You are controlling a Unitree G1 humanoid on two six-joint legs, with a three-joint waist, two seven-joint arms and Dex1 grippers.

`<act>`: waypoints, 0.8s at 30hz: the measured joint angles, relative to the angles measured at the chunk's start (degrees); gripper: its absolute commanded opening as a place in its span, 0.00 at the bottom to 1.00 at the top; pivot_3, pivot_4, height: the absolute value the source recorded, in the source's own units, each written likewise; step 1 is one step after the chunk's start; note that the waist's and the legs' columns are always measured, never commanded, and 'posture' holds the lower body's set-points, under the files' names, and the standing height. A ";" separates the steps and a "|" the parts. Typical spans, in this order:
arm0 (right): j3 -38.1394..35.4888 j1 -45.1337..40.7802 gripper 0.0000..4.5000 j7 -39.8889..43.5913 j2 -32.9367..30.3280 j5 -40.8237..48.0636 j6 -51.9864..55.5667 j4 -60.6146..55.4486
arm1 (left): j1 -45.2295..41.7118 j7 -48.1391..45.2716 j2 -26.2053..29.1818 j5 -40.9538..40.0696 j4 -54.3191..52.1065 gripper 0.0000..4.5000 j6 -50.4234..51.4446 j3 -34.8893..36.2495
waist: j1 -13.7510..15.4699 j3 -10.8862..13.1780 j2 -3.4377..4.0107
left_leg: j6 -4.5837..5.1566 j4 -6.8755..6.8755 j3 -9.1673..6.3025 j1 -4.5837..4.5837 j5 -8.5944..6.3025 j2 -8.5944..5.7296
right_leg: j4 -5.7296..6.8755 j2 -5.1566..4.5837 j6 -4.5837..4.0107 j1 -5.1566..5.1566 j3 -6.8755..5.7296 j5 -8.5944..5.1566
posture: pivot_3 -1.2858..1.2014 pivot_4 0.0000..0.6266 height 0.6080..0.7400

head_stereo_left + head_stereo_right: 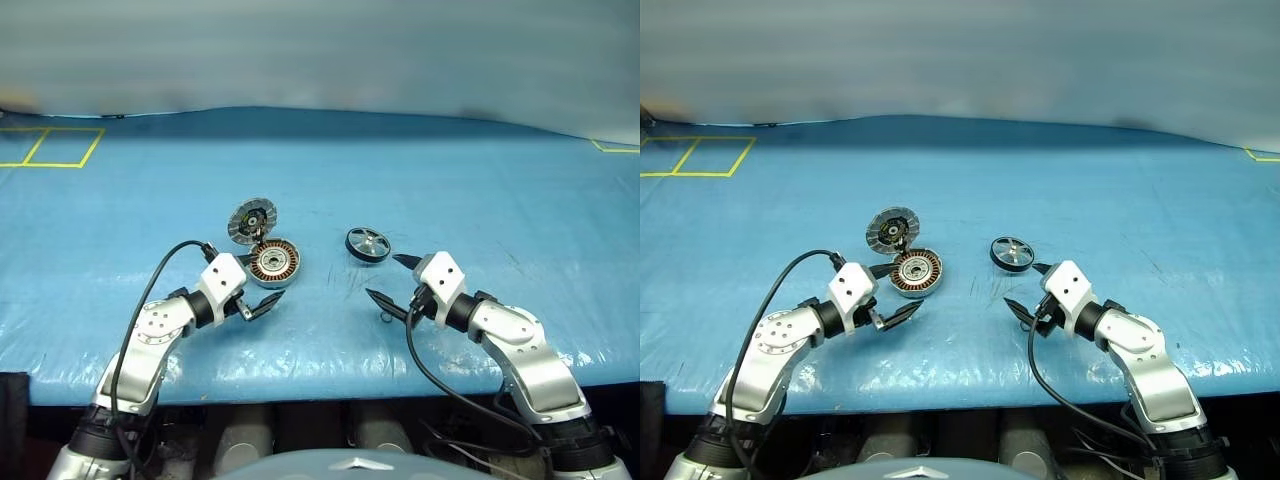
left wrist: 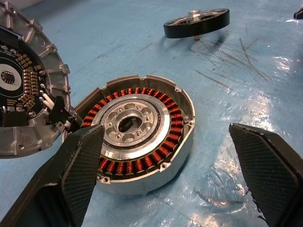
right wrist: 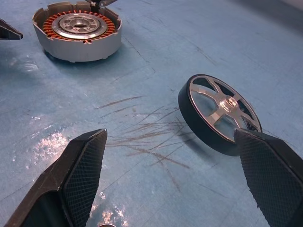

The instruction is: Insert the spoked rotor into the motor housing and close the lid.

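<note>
Lying apart – spoked rotor (image 1: 368, 244) ahead of spread right claw (image 1: 387, 279) | left claw (image 1: 257, 285) spread

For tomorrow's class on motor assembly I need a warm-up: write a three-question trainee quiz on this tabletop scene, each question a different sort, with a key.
1. True or false: the spoked rotor already sits inside the motor housing.
2. Which end effector is nearer the rotor? A) left end effector B) right end effector
3. Fill in: the lid stands ____, joined to the housing's far edge.

Key: 1 false, it lies apart on the blue table cover; 2 B; 3 open.
</note>
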 measured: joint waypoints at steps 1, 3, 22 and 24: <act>0.00 -0.02 1.00 0.03 0.00 0.12 0.04 0.00 | 0.00 -0.01 0.00 -0.01 0.00 1.00 0.01 0.00 | 0.00 0.00 0.00 | 0.00 0.00 0.00 0.00 0.00 0.00 | 0.00 0.00 0.00 0.00 0.00 0.00 | 0.52 0.24 1.00; 0.00 -0.03 1.00 0.36 0.00 0.55 0.25 0.00 | -0.01 -0.10 0.00 -0.07 0.00 1.00 0.00 0.00 | 0.00 0.00 0.00 | 0.00 0.00 -0.01 0.00 0.00 0.00 | 0.00 0.00 0.00 0.00 0.00 0.00 | 0.52 0.24 1.00; 0.06 -0.39 1.00 0.75 0.14 0.92 0.94 0.00 | -2.58 -3.30 2.93 0.09 -0.16 1.00 0.24 -0.70 | 0.00 0.00 0.00 | 0.00 -0.01 0.00 0.00 0.00 0.00 | 0.00 0.00 0.00 0.00 0.00 0.00 | 0.52 0.24 1.00; 0.11 -0.41 1.00 0.75 0.20 0.89 0.93 0.00 | -3.00 -3.77 3.25 0.09 -0.16 1.00 0.35 -1.05 | 0.00 0.00 0.00 | 0.00 -0.01 0.00 0.00 0.00 0.00 | 0.00 0.00 0.00 0.00 -0.01 0.00 | 0.52 0.24 1.00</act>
